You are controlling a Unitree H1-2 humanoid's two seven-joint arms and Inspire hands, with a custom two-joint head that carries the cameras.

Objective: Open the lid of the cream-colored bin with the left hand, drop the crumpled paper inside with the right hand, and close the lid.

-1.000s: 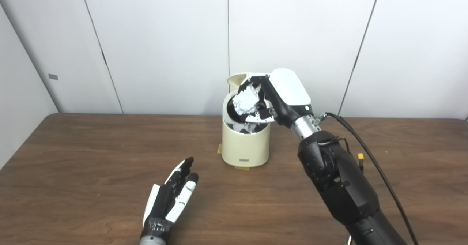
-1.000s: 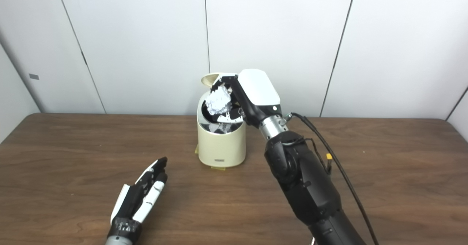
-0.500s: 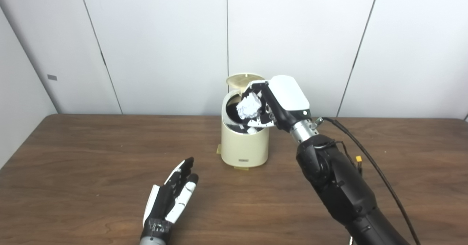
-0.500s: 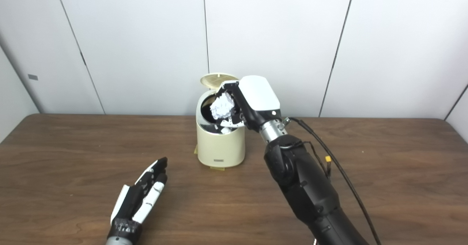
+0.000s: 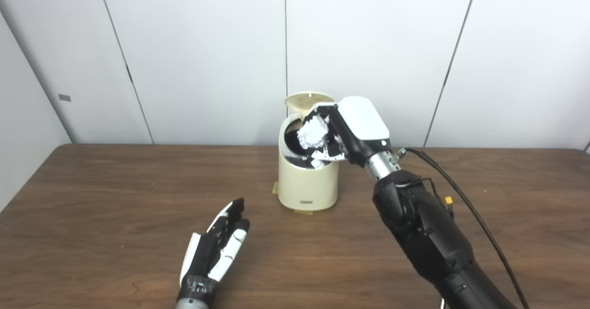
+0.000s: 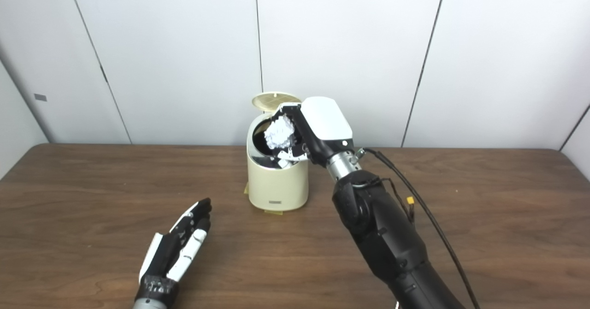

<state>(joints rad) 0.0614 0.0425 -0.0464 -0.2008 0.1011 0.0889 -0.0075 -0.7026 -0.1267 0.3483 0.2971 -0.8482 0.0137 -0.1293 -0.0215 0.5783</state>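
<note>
Over open bin, right hand around crumpled paper

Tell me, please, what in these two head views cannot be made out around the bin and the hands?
- Inside of the cream-colored plastic bin: dark, screened by the right hand in both views.
- Grip on the crumpled white paper ball: hidden behind the paper.
- Lid hinge: behind the bin.
- Left hand wrist: cut off at bottom edge.

Bright even overhead light, soft faint shadows on the table, sharp focus, no glare, slight edge distortion
</note>
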